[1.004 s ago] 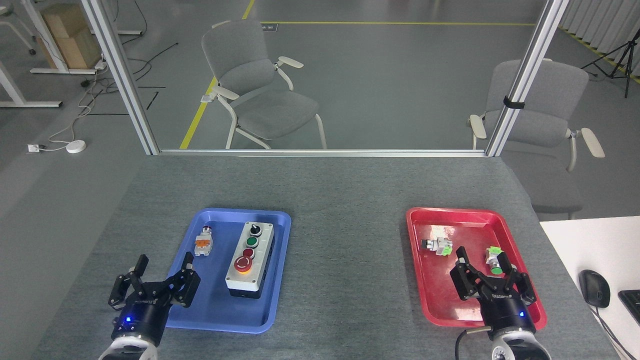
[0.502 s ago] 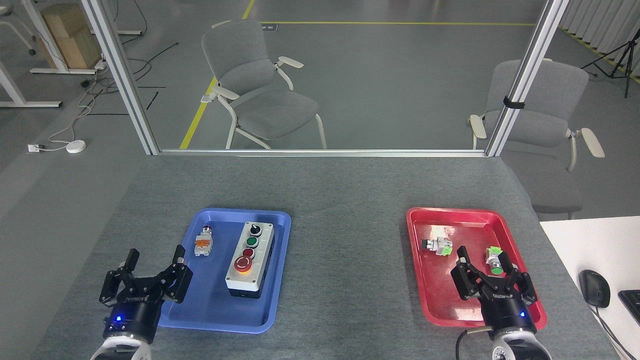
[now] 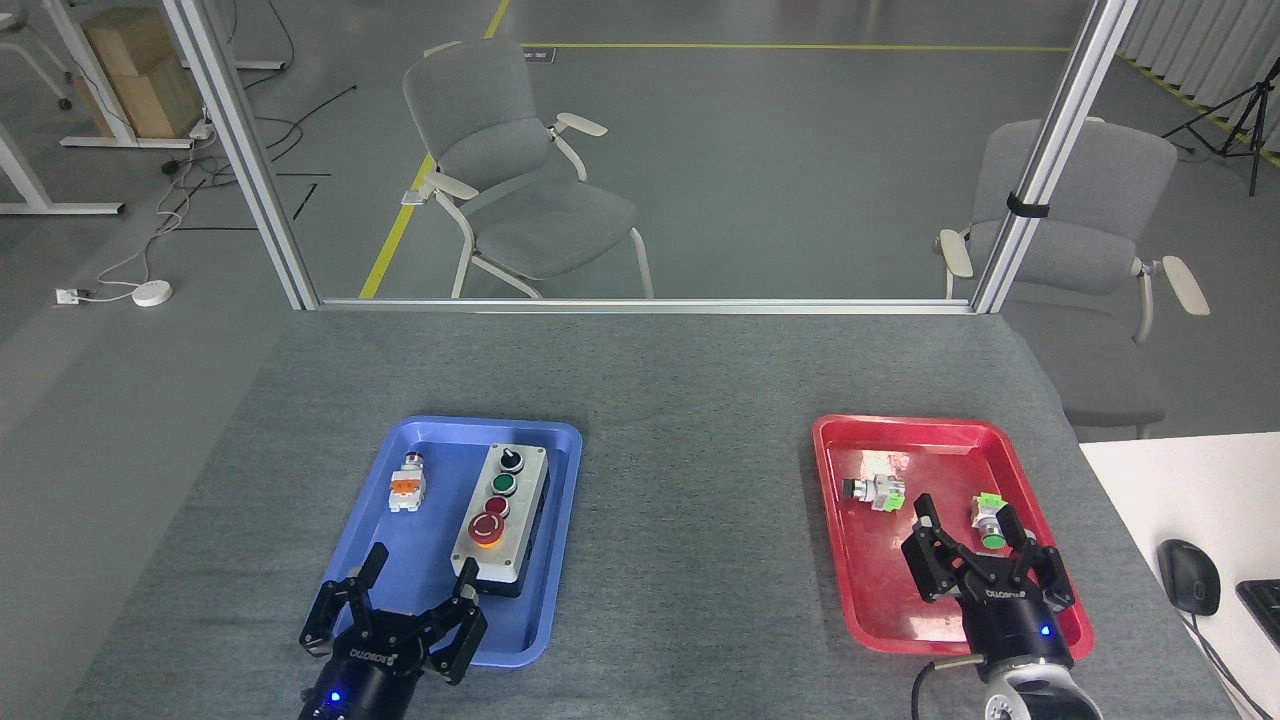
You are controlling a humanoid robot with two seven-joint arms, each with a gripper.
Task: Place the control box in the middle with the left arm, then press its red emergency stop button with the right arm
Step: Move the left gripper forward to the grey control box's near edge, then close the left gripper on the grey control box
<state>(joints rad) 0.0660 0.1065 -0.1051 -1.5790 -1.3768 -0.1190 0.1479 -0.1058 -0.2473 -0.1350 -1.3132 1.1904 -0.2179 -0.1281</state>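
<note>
Both arms — black claw end effector (image 3: pixel 418 585) (image 3: pixel 968 528) w/ blue LED, white wrist.

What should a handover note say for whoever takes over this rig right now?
Left pincer: open, empty, over the blue tray's near edge, just short of the control box.
Right pincer: open, empty, over the red tray.
Control box lies in the blue tray, not gripped.
Done: nothing yet.
Left: grasp the box with the left arm, set it on the table between the trays, then press its red emergency stop button with the right.
</note>
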